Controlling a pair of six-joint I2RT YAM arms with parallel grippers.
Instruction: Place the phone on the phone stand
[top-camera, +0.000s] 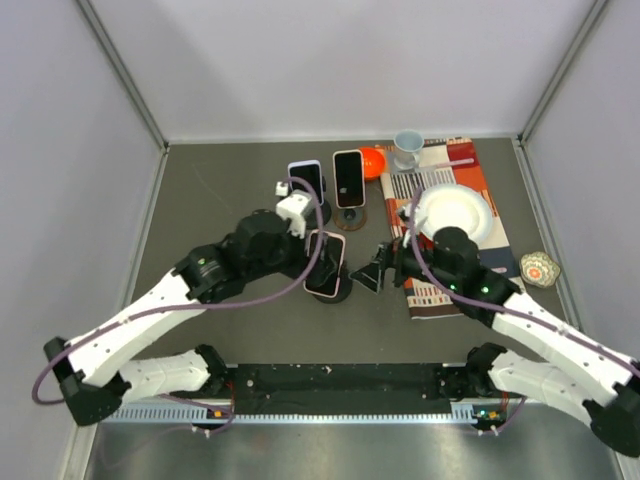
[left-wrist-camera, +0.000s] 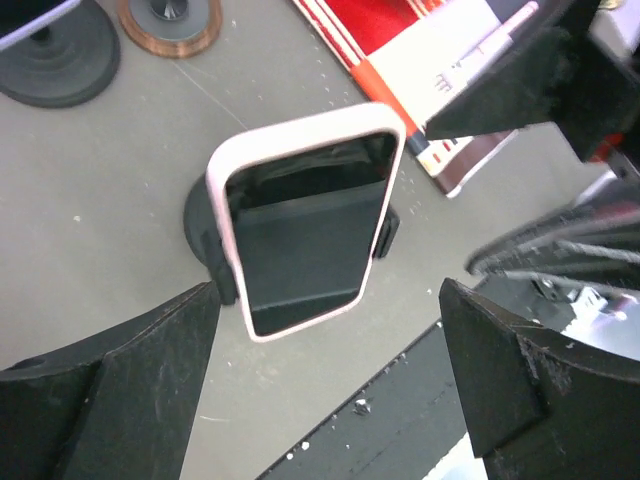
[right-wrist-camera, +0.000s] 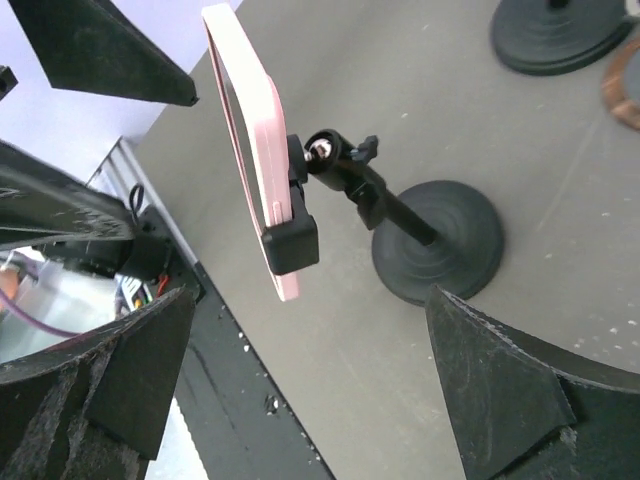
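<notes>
Between pale walls (top-camera: 350, 60), grey tabletop (top-camera: 220, 190) with docked phone (top-camera: 325, 262)

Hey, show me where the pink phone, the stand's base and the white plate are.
pink phone (left-wrist-camera: 305, 235), left wrist view, middle of its screen.
stand base (right-wrist-camera: 462, 232), right wrist view, top of the round foot.
white plate (top-camera: 458, 208), top view, its bare centre.

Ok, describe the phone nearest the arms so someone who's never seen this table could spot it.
On the dark table, look just left of the striped placemat. A pale-pink-cased phone sits clamped on a black round-based stand. Unlike the two phones side by side farther back, it stands alone, nearest the table's front edge.
</notes>
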